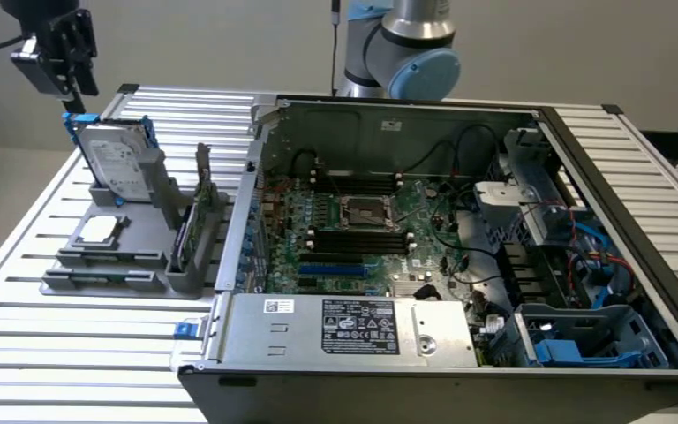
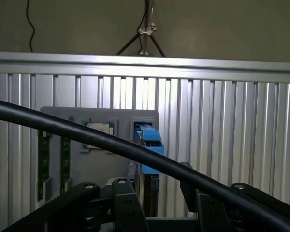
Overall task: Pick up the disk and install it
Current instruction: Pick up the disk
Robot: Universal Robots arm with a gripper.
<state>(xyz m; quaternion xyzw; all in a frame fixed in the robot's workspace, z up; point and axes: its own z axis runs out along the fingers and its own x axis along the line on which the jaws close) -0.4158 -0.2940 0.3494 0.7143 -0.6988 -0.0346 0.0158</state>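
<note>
Black two-finger gripper [image 1: 74,84] is me: fingers spread wide, nothing in them, hanging above the far end of the flat grey plastic fixture [image 1: 103,281], clear of everything.

Silver-grey metal disk with white label and blue plastic frame [image 1: 121,163] stands on edge in the fixture's far slot, directly below me, long axis roughly vertical. In the wrist view its blue top edge [image 2: 150,140] sits in line with the gap between my fingers [image 2: 128,210], so I judge I'm squared to its thin sides. The coming move turns on a straight drop.

Small square silver chip [image 1: 100,230] lies flat mid-fixture.

Green circuit cards [image 1: 192,216] stand along the fixture's case-side edge.

Open grey metal computer case [image 1: 433,336] sits just beside that edge.
</note>
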